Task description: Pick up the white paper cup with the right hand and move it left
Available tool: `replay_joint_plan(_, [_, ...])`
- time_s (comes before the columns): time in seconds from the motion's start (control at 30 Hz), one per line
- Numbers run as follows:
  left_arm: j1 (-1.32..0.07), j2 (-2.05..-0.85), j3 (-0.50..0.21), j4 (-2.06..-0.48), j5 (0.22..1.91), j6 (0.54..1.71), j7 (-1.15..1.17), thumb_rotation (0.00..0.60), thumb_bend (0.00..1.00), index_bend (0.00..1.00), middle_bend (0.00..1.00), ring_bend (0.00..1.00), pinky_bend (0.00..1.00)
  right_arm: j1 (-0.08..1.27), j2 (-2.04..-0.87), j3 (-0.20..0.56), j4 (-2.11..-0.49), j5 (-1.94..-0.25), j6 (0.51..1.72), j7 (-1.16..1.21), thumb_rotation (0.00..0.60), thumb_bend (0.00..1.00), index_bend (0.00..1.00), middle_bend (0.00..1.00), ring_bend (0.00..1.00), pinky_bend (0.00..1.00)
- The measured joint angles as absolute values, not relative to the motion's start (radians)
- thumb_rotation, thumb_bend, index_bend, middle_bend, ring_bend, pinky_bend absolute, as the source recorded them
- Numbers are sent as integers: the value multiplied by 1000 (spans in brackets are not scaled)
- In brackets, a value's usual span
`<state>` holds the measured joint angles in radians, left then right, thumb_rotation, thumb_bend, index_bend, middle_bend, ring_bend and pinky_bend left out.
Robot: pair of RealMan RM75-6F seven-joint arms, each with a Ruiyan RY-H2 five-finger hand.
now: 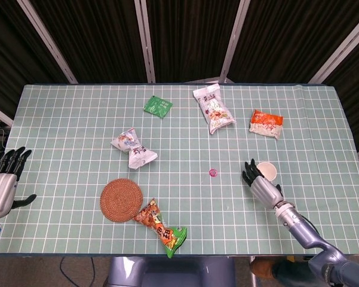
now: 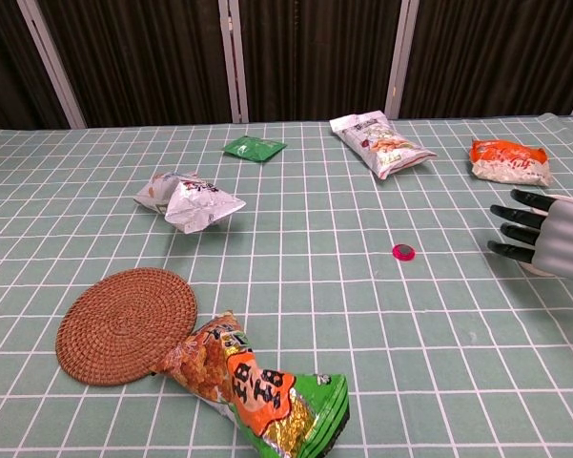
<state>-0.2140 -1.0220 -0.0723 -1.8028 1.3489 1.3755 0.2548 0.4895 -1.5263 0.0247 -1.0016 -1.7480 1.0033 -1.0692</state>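
The white paper cup (image 1: 267, 171) stands upright near the table's right side, its open top showing in the head view. My right hand (image 1: 260, 182) lies right against its left and near side, dark fingers (image 1: 249, 171) stretched out along the cup and not wrapped around it. In the chest view the right hand (image 2: 545, 235) shows at the right edge with fingers spread, and it hides almost all of the cup. My left hand (image 1: 3, 182) hangs open past the table's left edge, holding nothing.
A small pink cap (image 1: 213, 173) lies left of the cup. A round woven coaster (image 1: 121, 200) and an orange-green snack bag (image 1: 161, 228) sit front left. A silver bag (image 1: 133, 149), green packet (image 1: 158, 106), white bag (image 1: 213, 109) and orange bag (image 1: 267, 124) lie further back.
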Motion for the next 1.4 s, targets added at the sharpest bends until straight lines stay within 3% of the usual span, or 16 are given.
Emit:
replay_joint_plan(0.07, [-214,-1017,-70,-1806,1353,1372,248,600,0,0,0,0,0,494,-1531,16,-987,-1760,1018,-1046,600,287,340,419,203,347])
replay_joint_plan(0.17, [-214,-1015,-67,-1808,1360,1371,248,600,0,0,0,0,0,499,-1540,3,-951,-1783,1053,-1001,600,306,364,441,242,385])
replay_joint_plan(0.53, [-214,-1017,-70,-1809,1352,1367,256,600,0,0,0,0,0,502,-1541,-13,-922,-1813,1194,-747,600,292,369,446,242,437])
replay_joint_plan(0.9, [-216,-1010,-65,-1817,1359,1357,256,600,0,0,0,0,0,510,-1469,-7,-1114,-1739,1198,-160,600,277,369,446,233,437])
replay_joint_plan(1.13, [-216,-1011,-64,-1818,1357,1355,263,600,0,0,0,0,0,556,-1445,-33,-1137,-1736,1151,165,600,272,369,435,200,420])
replay_joint_plan(1.27, [-217,-1012,-65,-1819,1355,1354,264,600,0,0,0,0,0,585,-1453,-56,-1110,-1754,1128,205,600,202,302,315,110,371])
replay_joint_plan(1.4, [-217,-1011,-65,-1820,1355,1352,264,600,0,0,0,0,0,597,-1453,-72,-1105,-1766,1111,201,600,16,56,79,0,194])
